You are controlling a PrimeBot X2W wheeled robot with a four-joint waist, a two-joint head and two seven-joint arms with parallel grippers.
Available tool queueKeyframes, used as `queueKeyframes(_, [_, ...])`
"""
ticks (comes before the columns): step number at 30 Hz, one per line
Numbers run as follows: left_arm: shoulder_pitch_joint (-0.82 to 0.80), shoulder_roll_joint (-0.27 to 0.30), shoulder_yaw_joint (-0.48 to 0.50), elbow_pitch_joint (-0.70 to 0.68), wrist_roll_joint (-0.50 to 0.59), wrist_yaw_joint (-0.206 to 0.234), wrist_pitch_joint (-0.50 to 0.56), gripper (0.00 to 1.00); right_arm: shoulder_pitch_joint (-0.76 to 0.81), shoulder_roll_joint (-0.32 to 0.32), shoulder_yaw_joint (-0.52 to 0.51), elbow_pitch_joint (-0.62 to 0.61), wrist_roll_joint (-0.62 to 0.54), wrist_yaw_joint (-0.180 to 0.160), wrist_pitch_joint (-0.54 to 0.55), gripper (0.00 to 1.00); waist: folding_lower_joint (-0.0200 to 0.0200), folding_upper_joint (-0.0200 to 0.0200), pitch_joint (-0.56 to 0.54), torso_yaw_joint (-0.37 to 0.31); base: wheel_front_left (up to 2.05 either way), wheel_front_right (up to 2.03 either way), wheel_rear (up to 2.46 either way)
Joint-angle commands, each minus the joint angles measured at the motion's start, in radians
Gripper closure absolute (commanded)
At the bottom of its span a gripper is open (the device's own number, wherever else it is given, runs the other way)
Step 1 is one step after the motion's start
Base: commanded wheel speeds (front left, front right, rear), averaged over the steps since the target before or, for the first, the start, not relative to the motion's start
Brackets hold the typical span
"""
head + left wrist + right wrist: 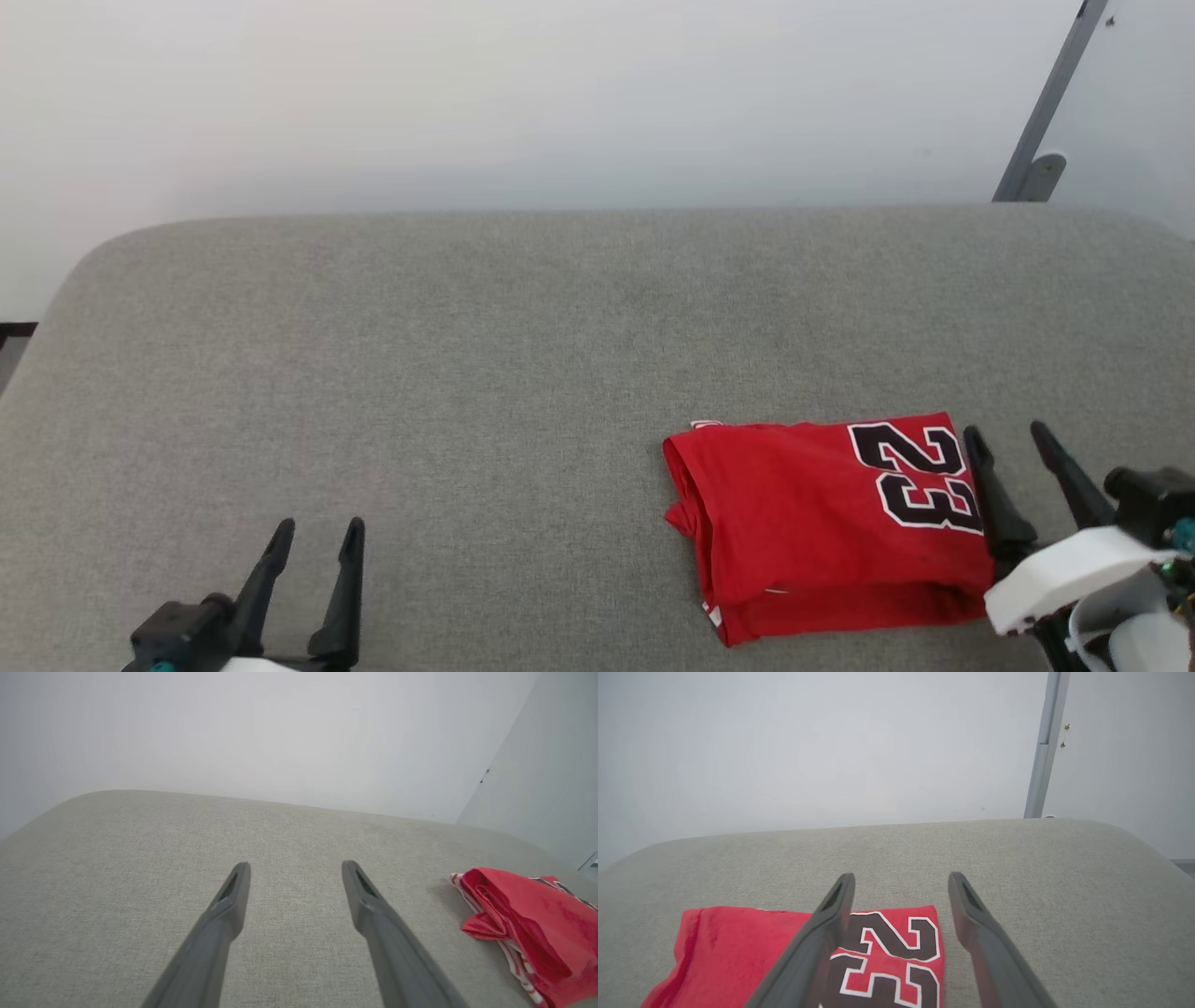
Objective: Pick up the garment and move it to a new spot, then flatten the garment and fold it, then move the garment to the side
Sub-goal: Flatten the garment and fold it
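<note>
Two pincers, both spread wide, nothing held in either. Garment [803,523] = red jersey w/ black "23" [920,476] outlined in white, folded to a compact rectangle, several layers stacked. It lies flat on the grey fabric-covered bench [467,373], near the front edge and off to the robot's right. Striped trim peeks out at the folded left end.

Right pincer [1005,431] sits just beside the jersey's right edge, by the numerals. In the right wrist view its left finger crosses over the "23"; can't tell whether it touches the cloth. Prob. parked there because that was the edge to hold for shifting the bundle sideways.

Left pincer [319,527] hovers over bare bench at lower left, well apart from the jersey, prob. kept clear so it won't snag the folds.

Judgement: fold looks done and jersey sits to the side, so task approx. finished. Thin fabric, so any nudge could open the layers.
</note>
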Motion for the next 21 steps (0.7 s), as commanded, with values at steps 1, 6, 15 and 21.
queueKeyframes(1, [0.016,0.000,0.010,-0.005,0.009,0.002,-0.005,0.00,0.015,0.003,0.006,-0.004,-0.014,0.000,-0.015,0.00,0.0000,-0.0001,-0.010,0.004,0.00,0.00,0.00])
queueKeyframes(6, [0.048,-0.009,0.030,-0.027,0.014,0.002,-0.005,0.00,0.063,0.035,-0.022,-0.048,-0.039,0.000,-0.033,0.00,0.0000,-0.0001,-0.026,0.008,0.00,0.00,0.00])
queueKeyframes(15, [0.127,-0.004,0.067,-0.104,0.027,0.002,-0.005,0.00,0.192,0.080,-0.132,-0.191,-0.082,0.000,-0.033,0.00,0.0000,-0.0001,-0.034,0.028,0.00,0.00,0.00])
queueKeyframes(21, [0.199,-0.017,0.099,-0.164,0.042,0.002,-0.005,0.00,0.273,0.119,-0.198,-0.279,-0.108,0.000,-0.004,0.00,0.0000,-0.0001,-0.031,0.035,0.00,0.00,0.00])
